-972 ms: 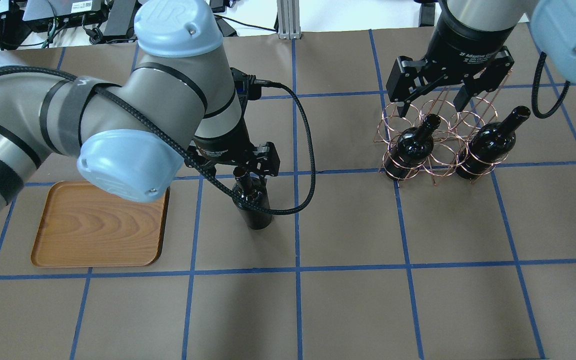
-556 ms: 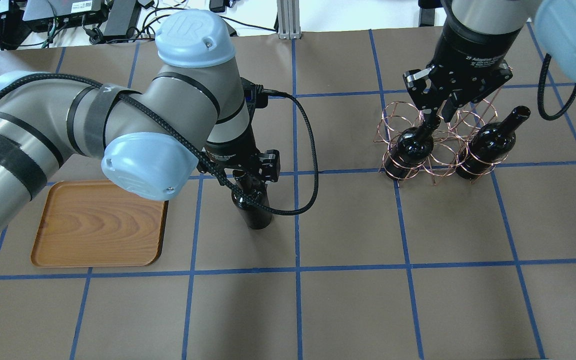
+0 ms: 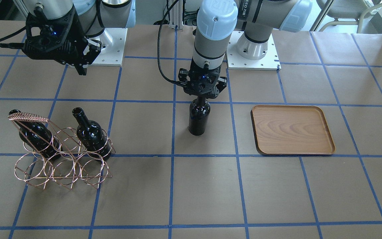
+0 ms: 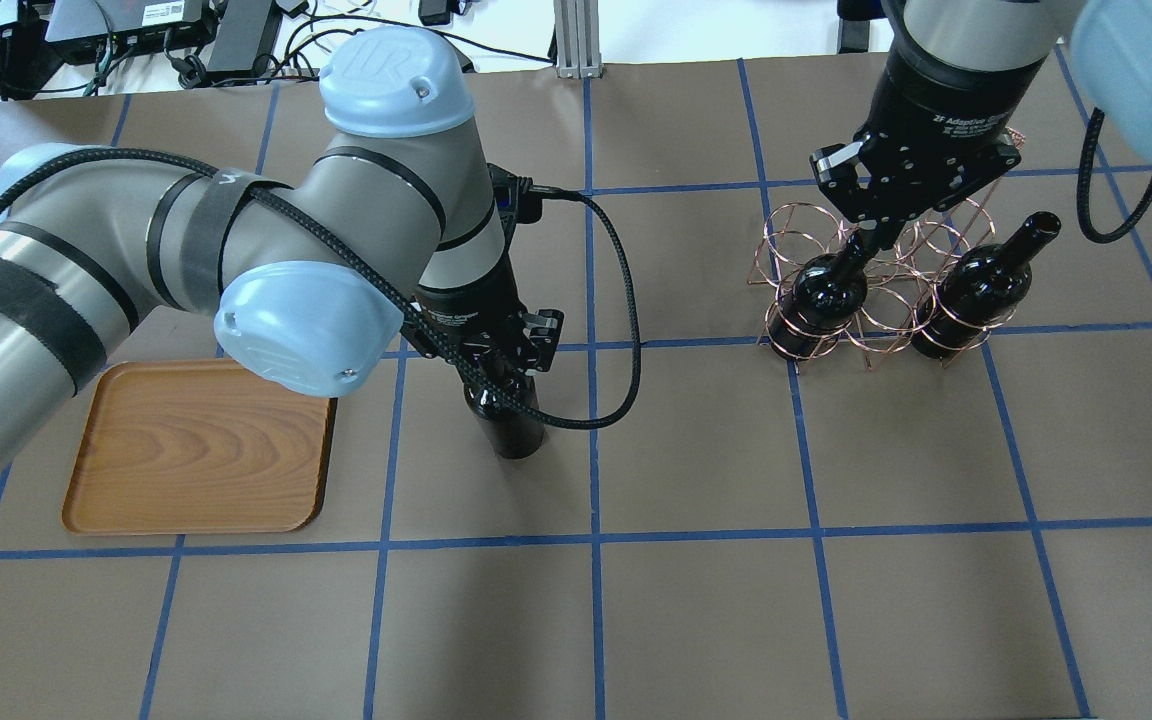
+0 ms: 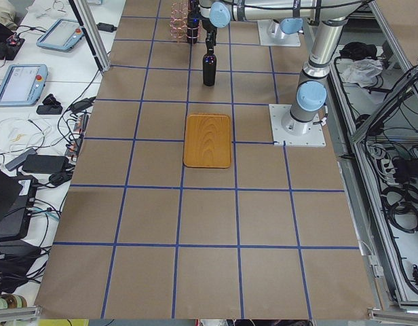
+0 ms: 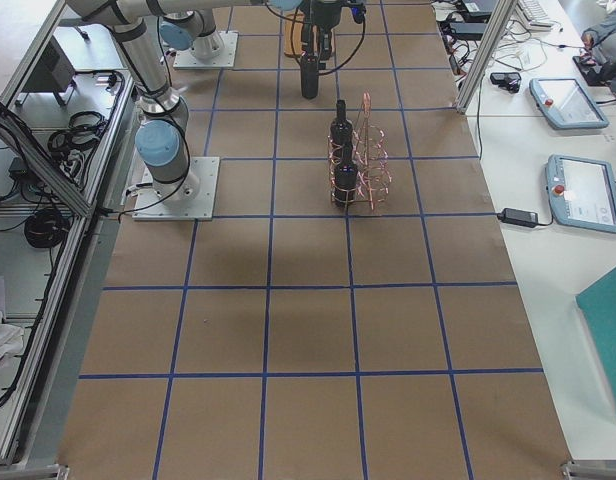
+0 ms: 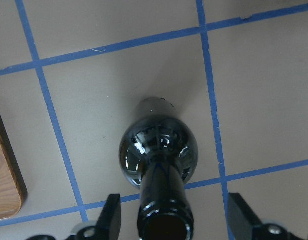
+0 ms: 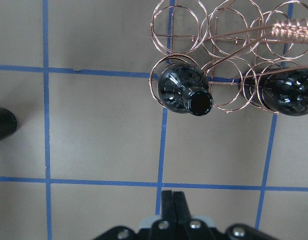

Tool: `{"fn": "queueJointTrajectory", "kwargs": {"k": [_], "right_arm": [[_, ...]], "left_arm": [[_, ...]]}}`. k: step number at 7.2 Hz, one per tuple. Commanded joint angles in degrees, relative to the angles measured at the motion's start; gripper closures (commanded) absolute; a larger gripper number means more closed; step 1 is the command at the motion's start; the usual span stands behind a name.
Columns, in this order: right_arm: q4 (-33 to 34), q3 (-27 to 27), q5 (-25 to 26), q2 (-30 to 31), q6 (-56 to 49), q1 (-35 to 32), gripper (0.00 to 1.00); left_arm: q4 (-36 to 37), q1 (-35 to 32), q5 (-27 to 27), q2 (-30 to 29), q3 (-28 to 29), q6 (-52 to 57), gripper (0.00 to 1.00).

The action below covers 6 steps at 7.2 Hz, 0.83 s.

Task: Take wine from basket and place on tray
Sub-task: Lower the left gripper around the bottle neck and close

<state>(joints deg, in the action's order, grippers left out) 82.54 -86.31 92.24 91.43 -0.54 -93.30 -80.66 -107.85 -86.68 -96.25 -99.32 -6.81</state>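
Three dark bottles are in sight. Two bottles lean in the rings of the basket; the third, the wine, stands upright on the counter between basket and tray, touching neither.

Left hand: directly above the wine, pointing straight down. The wrist view shows its fingers spread, one on each side of the neck, with a gap on both sides and no contact.

Right hand: fingers pressed together, holding nothing, hovering over the basket near the neck of one bottle.

Key relation: the wine's long axis is vertical and runs up between the left hand's fingers, so closing where they stand should pinch the neck. The tray lies flat on the robot's left of the wine, near but apart. The left arm is the nearer one to both.

Judgement: grasp not yet made; lift and sideways carry to the tray remain.
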Motion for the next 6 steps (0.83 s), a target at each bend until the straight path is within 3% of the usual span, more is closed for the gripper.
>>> {"fn": "queueJointTrajectory", "kwargs": {"k": [1,2,3,4,5,6], "right_arm": [[-1.86,0.17,-0.13,0.77,-0.6,0.05,1.0],[-0.81,0.09,0.65,0.68,-0.35,-0.04,1.0],[-0.11,0.09,0.22,0.68,-0.08,-0.04,0.82],[0.07,0.09,0.3,0.6,0.09,-0.04,0.57],[0.08,0.09,-0.04,0.6,0.1,-0.04,0.42],[0.34,0.09,-0.4,0.42,0.1,-0.04,0.26]], "left_arm": [[-0.29,0.0,0.02,-0.08,0.09,0.04,0.66],[-0.29,0.0,0.02,-0.08,0.17,0.21,1.0],[-0.2,0.0,-0.06,-0.08,0.61,1.35,1.0],[-0.11,0.0,-0.06,-0.08,0.79,1.62,1.0],[-0.2,0.0,-0.15,0.01,0.79,1.19,0.97],[-0.28,0.0,-0.07,0.09,0.7,0.31,0.12]]}}
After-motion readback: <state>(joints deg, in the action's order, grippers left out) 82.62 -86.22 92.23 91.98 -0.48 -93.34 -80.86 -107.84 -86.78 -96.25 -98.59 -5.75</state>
